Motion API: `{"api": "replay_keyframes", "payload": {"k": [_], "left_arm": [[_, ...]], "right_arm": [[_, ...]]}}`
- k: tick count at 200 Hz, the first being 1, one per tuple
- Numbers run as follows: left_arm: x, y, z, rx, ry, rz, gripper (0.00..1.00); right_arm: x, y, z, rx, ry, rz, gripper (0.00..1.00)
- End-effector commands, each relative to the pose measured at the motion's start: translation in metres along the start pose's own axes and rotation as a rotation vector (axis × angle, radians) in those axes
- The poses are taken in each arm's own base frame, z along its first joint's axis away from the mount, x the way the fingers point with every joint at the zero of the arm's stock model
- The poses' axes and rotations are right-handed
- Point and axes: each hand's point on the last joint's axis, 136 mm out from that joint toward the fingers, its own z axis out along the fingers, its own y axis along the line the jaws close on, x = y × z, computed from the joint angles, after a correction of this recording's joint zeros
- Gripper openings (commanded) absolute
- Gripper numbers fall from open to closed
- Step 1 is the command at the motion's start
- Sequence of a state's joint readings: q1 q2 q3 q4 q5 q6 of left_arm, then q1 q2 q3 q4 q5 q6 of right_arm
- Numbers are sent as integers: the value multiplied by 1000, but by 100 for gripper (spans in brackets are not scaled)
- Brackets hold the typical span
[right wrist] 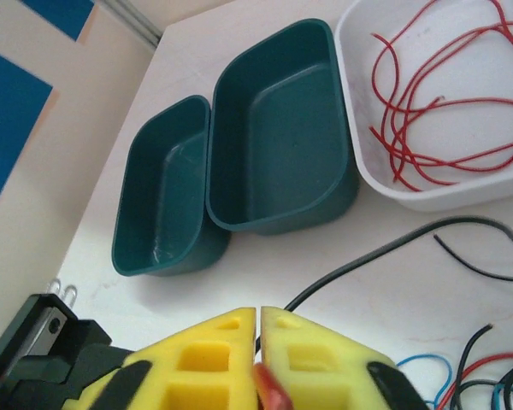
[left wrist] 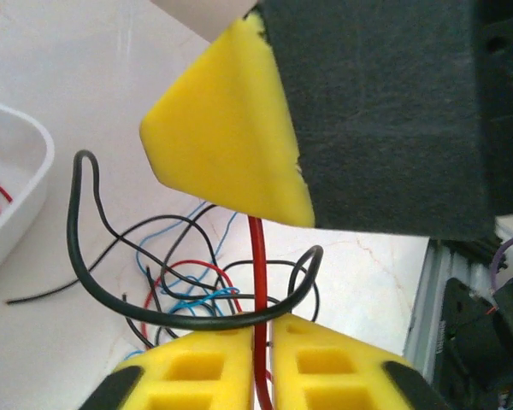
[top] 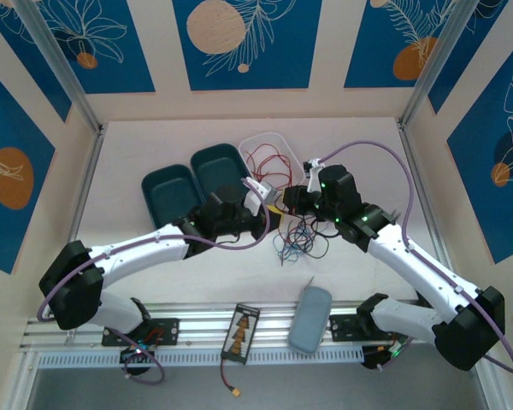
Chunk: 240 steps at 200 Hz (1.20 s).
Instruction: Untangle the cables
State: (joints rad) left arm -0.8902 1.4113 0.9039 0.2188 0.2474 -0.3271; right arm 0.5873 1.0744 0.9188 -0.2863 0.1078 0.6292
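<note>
Left pincer [left wrist: 263, 335] is pinching a thin red wire [left wrist: 257, 256] between its yellow foam pads [left wrist: 201, 367], the jaws all but closed on it (only the wire's thickness is parting them). Close by, the right pincer [right wrist: 258, 320] is clamping fully shut, with a blurred red bit showing between its blocky yellow pads. The wire is running straight and taut up to it. Under and just beside both pincers, the cables [left wrist: 188, 286] are lying in a loose knot of glossy black, blue and red loops on the pale tabletop [right wrist: 239, 278], one stiffer black strand arching across the left pads. Nearby, a rounded white tray [right wrist: 410, 195] is holding curly red strands [right wrist: 436, 111], beside two smooth teal tubs [right wrist: 282, 128].
</note>
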Motion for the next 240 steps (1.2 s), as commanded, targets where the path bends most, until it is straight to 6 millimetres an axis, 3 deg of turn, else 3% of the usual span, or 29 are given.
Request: {"api": "replay_keyframes", "payload": {"k": [1, 7, 25, 89, 112, 169, 240], "left_arm": [[4, 3, 4, 6, 6, -12, 32], [6, 5, 4, -2, 12, -17, 39], [14, 11, 7, -24, 32, -28, 48], [45, 41, 17, -129, 76, -100, 67], [56, 51, 18, -151, 87, -125, 73], [72, 61, 17, -173, 103, -170, 100], [67, 61, 9, -189, 77, -157, 100]], "right_arm": [[-16, 3, -19, 24, -69, -26, 0], [-20, 4, -23, 33, -79, -35, 0], [-32, 6, -37, 60, -109, -64, 0], [-79, 18, -66, 175, -159, -152, 0], [-96, 31, -77, 170, -179, -193, 0], [-144, 69, -116, 150, -271, -287, 0], [-199, 103, -145, 170, -363, -427, 0]]}}
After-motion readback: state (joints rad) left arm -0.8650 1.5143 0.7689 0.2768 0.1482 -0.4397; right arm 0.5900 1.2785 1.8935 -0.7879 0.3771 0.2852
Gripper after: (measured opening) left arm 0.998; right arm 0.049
